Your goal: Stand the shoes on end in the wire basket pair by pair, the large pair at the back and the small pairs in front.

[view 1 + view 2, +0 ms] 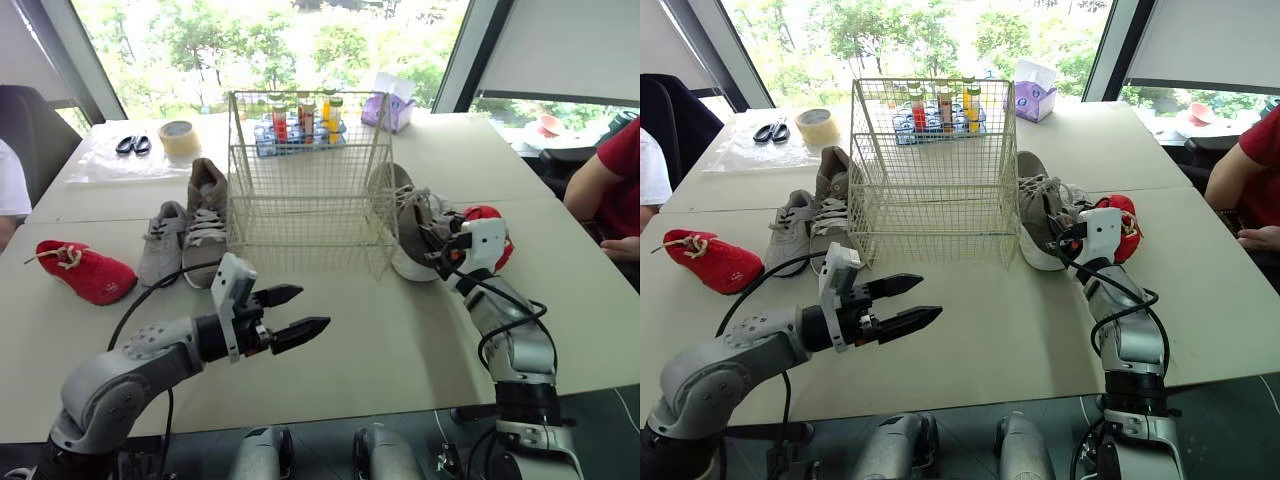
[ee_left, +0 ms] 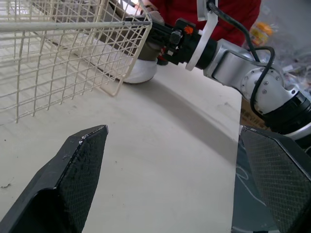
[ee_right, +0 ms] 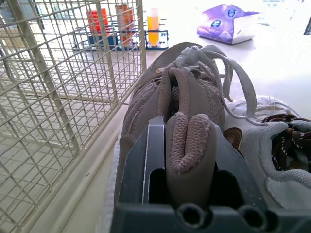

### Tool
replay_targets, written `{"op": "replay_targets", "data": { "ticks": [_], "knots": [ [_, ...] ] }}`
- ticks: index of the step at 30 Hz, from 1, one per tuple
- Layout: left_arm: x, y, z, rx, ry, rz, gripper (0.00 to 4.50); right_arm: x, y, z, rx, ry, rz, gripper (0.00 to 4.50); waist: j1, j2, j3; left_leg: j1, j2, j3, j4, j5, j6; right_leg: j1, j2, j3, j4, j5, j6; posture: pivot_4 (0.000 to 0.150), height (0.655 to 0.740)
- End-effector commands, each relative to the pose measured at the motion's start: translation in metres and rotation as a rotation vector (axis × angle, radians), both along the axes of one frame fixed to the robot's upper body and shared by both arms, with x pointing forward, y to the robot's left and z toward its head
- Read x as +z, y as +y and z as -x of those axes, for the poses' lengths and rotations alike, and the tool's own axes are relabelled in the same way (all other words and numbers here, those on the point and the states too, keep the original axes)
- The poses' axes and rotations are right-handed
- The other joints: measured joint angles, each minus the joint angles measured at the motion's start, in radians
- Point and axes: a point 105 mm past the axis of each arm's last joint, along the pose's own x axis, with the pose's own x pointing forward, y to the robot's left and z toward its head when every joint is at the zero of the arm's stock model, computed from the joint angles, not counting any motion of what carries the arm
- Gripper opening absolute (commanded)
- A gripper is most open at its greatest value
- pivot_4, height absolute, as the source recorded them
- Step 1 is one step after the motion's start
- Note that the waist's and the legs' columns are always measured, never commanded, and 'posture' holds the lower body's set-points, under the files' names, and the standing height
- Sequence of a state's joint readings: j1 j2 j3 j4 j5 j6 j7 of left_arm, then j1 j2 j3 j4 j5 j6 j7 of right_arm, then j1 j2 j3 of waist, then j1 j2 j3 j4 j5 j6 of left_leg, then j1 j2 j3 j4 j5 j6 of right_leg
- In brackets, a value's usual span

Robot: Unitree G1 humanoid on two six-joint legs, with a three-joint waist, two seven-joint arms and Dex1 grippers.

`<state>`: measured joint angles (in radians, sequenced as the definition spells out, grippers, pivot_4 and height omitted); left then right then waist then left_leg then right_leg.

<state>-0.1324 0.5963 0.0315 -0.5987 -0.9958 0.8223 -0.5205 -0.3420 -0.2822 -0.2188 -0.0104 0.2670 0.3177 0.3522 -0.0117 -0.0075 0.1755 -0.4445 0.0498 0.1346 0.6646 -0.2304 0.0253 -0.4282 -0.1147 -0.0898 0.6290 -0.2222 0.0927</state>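
Observation:
The wire basket [image 1: 310, 180] stands empty in the middle of the table. A large grey-brown shoe [image 1: 412, 225] lies against its right side, heel toward me. My right gripper [image 3: 187, 160] is shut on that shoe's heel collar. A red small shoe [image 1: 490, 222] and a pale shoe with brown laces [image 3: 279, 160] lie just beyond it. Left of the basket lie the other large shoe [image 1: 207, 215], a small grey shoe [image 1: 162, 242] and a second red shoe [image 1: 85, 272]. My left gripper [image 1: 300, 312] hovers open and holding nothing over the table in front of the basket.
Behind the basket are a rack of coloured tubes [image 1: 300, 125], a tape roll [image 1: 180, 137], scissors [image 1: 133, 145] and a tissue box [image 1: 390, 103]. A person in red [image 1: 610, 175] sits at the right edge, and another person's sleeve [image 1: 10, 190] shows at the left.

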Motion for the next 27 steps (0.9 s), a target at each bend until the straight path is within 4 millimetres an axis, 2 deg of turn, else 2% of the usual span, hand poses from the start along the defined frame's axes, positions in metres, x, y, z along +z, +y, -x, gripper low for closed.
{"op": "replay_targets", "data": {
  "ticks": [1,4,7,12,14,16,18,20,22,26,27],
  "knots": [
    [0.019,0.002,0.0,-0.044,-0.024,0.051,4.5,0.065,-0.005,0.005,-0.038,-0.204,-0.027,0.26,-0.001,0.001,0.001,0.0,0.0,0.0,0.0,0.0,0.0,0.0,0.0,0.0,0.0,0.0,0.0,0.15,0.7351],
    [0.029,0.005,0.0,-0.079,-0.023,0.07,4.5,0.103,-0.007,0.01,-0.052,-0.293,0.005,0.26,-0.001,0.006,0.004,-0.001,0.0,0.0,0.0,0.0,0.0,-0.002,0.0,0.0,0.0,0.0,0.0,0.15,0.7351],
    [0.047,0.012,-0.003,-0.122,-0.016,0.117,4.5,0.162,-0.012,0.025,-0.069,-0.446,0.044,0.26,0.001,0.012,0.007,-0.004,-0.001,0.001,0.0,0.0,0.0,-0.004,-0.001,0.001,0.001,0.0,0.001,0.15,0.7351],
    [0.081,0.024,-0.006,-0.184,-0.015,0.232,4.5,0.226,-0.021,0.044,-0.092,-0.608,0.142,0.26,0.0,0.011,0.007,-0.005,-0.002,0.0,0.0,0.003,-0.004,-0.005,0.0,0.0,0.001,0.001,0.005,0.15,0.7351],
    [0.098,0.032,-0.015,-0.155,-0.056,0.258,4.5,0.249,-0.022,0.052,-0.077,-0.668,0.21,0.26,0.0,0.011,0.007,-0.005,-0.002,0.0,0.0,0.003,-0.004,-0.004,0.0,0.0,0.001,0.0,0.005,0.15,0.7351],
    [0.128,0.05,-0.033,-0.078,-0.116,0.337,4.5,0.277,-0.017,0.064,0.006,-0.742,0.269,0.26,0.001,0.011,0.007,-0.004,-0.002,0.0,0.0,0.003,-0.004,-0.003,0.0,0.0,0.001,0.0,0.005,0.15,0.7351],
    [0.168,0.077,-0.047,-0.029,-0.184,0.446,4.5,0.301,0.004,0.076,0.206,-0.797,0.349,0.26,-0.001,0.011,0.008,-0.004,-0.002,0.0,0.001,0.0,0.001,-0.004,0.0,0.0,0.001,0.0,0.005,0.15,0.7351],
    [0.2,0.101,-0.054,0.0,-0.238,0.509,4.5,0.317,0.024,0.084,0.356,-0.841,0.443,0.26,-0.009,0.011,0.009,-0.005,-0.002,0.0,0.001,0.0,0.002,-0.005,0.001,0.001,0.001,0.0,0.005,0.15,0.7351],
    [0.218,0.117,-0.059,0.025,-0.267,0.538,4.5,0.323,0.039,0.088,0.442,-0.868,0.519,0.26,-0.018,0.011,0.009,-0.005,-0.002,0.002,-0.002,0.0,0.001,-0.006,0.002,0.001,0.001,0.0,0.005,0.15,0.7351],
    [0.249,0.146,-0.066,0.077,-0.304,0.56,4.5,0.315,0.076,0.094,0.647,-0.913,0.658,0.26,-0.021,0.008,0.009,-0.002,-0.002,0.003,-0.004,0.003,-0.004,-0.003,0.001,0.002,0.0,-0.004,0.007,0.15,0.7351],
    [0.253,0.151,-0.066,0.086,-0.298,0.556,4.5,0.311,0.082,0.094,0.693,-0.909,0.671,0.26,-0.022,0.0,0.014,-0.003,-0.003,0.003,-0.003,0.002,-0.003,-0.003,-0.002,0.001,0.001,-0.004,0.008,0.15,0.7351]
  ]
}}
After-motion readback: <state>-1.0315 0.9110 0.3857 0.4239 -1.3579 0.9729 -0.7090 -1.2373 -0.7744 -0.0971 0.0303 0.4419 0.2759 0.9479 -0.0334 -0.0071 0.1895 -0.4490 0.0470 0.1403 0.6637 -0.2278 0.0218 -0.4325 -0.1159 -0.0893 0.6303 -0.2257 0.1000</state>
